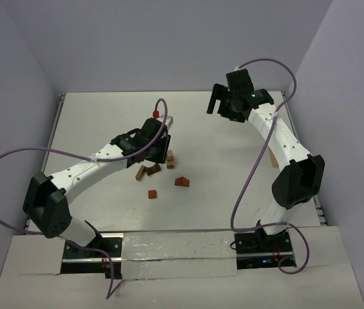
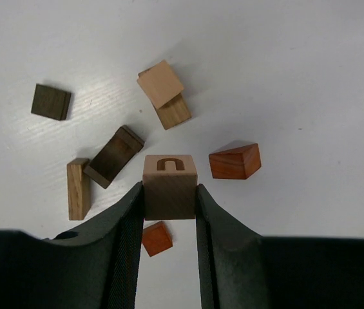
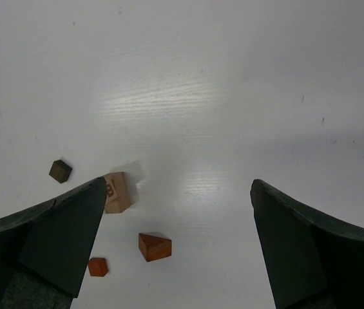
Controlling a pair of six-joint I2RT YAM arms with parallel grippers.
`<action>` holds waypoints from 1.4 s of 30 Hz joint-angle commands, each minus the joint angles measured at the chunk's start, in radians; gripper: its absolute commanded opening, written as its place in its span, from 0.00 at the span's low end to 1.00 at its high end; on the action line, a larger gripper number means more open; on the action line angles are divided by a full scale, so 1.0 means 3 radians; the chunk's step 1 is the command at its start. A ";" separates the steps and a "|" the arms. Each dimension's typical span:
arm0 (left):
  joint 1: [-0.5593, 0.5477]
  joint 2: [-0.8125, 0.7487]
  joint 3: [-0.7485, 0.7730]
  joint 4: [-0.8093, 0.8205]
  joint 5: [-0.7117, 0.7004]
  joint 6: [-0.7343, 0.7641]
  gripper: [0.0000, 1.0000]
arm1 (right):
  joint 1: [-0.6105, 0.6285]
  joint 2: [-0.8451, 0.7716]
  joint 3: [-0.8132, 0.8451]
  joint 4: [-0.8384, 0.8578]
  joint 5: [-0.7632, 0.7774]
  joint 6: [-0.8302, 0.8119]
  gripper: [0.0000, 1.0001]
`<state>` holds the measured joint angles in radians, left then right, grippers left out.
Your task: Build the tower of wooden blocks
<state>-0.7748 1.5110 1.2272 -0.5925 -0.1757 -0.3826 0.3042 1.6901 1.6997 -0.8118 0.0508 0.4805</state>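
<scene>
Left gripper (image 2: 170, 201) is clamping a light-tan cube (image 2: 170, 187). The grip is narrow, with the fingers (image 2: 127, 244) pressing on the cube's left and right faces, and an arch-shaped mark is showing on its top face. In the left wrist view the cube is looking bigger than the other blocks, so it is sitting nearer the camera. It is not touching the table (image 2: 310, 77). The wood block tower (image 2: 165, 96) is standing just beyond the held cube, apart from it. It is only two pieces high, a pale cube sitting skewed on a darker tan block. In the top view it is sitting mid-table, just right of the left gripper's tip. Loose pieces are lying around it. A reddish wedge (image 2: 234, 161) is sitting just right of the held cube. A small orange-red cube (image 2: 156, 238) is showing between the fingers, under the held cube. A dark arch block (image 2: 113, 156) is lying tilted to the left, against a tan plank (image 2: 78, 188). A dark square block (image 2: 51, 102) is sitting alone at upper left. Right gripper (image 3: 178, 187) is hovering over the far right part of the table, well apart from the blocks. Its jaws are spread wide and gripping nothing. In its wrist view a few of the blocks are showing low, beside its left finger.
</scene>
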 commanded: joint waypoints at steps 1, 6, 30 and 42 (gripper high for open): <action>-0.0146 0.0307 0.0287 -0.0148 -0.0188 -0.0410 0.00 | -0.0083 -0.0142 0.0043 0.0011 0.0111 -0.0001 1.00; -0.0250 0.0599 0.0495 -0.0270 -0.0148 -0.0550 0.00 | -0.0131 -0.0134 0.0017 0.0021 0.0085 0.0012 1.00; -0.0265 0.1212 0.0931 -0.0441 -0.0380 -0.0665 0.00 | -0.0175 -0.0101 0.0020 0.0073 -0.0144 0.0070 1.00; -0.0182 0.1279 0.0971 -0.0474 -0.0411 -0.0658 0.00 | -0.0175 -0.0111 0.0005 0.0093 -0.0153 0.0060 1.00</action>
<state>-0.8444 1.8858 1.4670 -0.7247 -0.2814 -0.5724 0.2581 1.6905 1.6993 -0.8089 0.0067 0.4969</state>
